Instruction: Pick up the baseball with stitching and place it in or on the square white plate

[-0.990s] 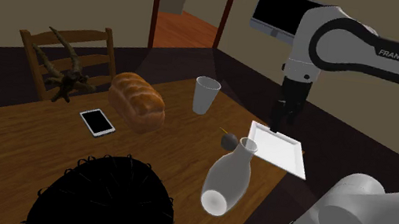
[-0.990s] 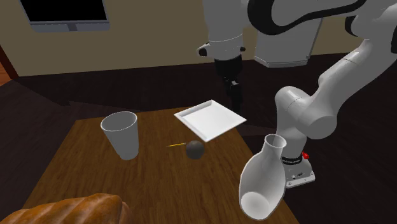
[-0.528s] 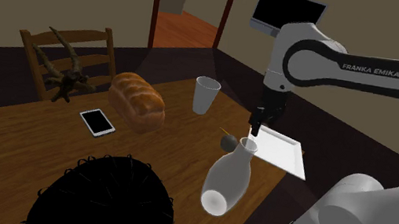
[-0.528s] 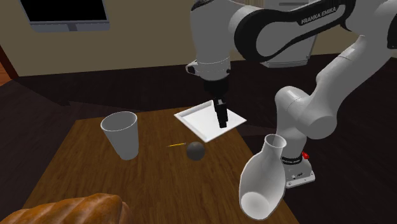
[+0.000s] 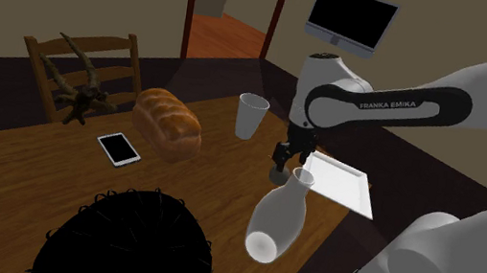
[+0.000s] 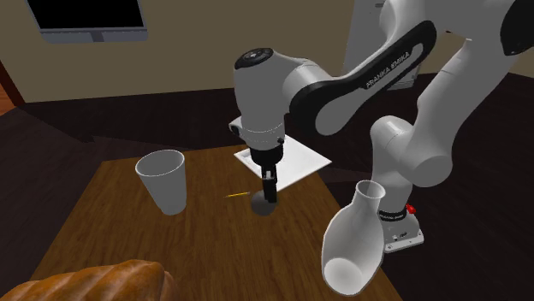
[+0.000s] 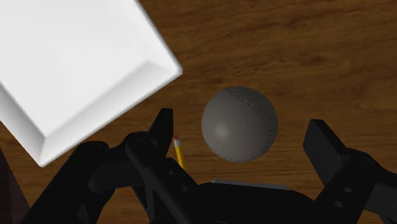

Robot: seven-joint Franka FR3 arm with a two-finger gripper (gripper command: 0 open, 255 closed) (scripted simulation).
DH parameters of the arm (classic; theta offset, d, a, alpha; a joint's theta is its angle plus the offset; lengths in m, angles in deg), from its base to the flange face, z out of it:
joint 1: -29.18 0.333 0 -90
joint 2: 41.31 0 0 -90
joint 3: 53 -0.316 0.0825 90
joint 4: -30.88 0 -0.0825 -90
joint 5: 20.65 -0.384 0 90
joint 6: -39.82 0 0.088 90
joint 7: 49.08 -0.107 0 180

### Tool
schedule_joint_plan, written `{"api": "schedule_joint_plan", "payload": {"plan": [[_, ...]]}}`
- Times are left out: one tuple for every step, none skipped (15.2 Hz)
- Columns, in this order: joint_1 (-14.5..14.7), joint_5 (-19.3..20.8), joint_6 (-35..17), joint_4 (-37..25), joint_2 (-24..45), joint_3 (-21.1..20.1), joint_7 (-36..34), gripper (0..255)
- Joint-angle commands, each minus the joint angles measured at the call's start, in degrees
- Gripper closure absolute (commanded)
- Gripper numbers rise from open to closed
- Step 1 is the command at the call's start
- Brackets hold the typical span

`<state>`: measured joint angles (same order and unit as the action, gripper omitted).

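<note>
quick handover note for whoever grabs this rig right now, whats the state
Pincer: open, down at the ball, one finger on each side of it, not touching.
Baseball: grey, stitched, resting on the wooden table, close to a corner of the plate but apart from it.
Square white plate: nothing on it.
Done: pincer lined up around the ball.
Left: shut on the ball, lift, carry it over the plate, release.
Watch: a yellow pencil lies on the table by one finger.
</note>
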<state>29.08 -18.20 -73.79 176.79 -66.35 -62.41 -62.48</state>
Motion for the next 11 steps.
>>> {"api": "schedule_joint_plan", "payload": {"plan": [[-0.44, 0.86, -3.15, -0.69, 3.18, -0.62, -1.34, 0], [-0.48, 0.95, -4.00, -0.11, 3.46, -0.60, -1.40, 0], [-0.53, 1.04, -4.86, 0.45, 3.75, -0.60, -1.45, 0], [-0.58, 1.13, -5.72, 1.01, 4.06, -0.59, -1.51, 0], [-0.64, 1.23, -6.59, 1.55, 4.39, -0.59, -1.57, 0], [-0.71, 1.33, -7.46, 2.08, 4.73, -0.59, -1.64, 0], [-0.77, 1.45, -8.34, 2.60, 5.10, -0.59, -1.71, 0], [-0.88, 1.64, -9.73, 3.40, 5.70, -0.59, -1.83, 0], [-0.88, 1.63, -9.73, 3.41, 5.69, -0.59, -1.83, 0], [-0.88, 1.63, -9.73, 3.40, 5.70, -0.59, -1.83, 0], [-0.88, 1.64, -9.73, 3.40, 5.70, -0.59, -1.83, 0]]}}
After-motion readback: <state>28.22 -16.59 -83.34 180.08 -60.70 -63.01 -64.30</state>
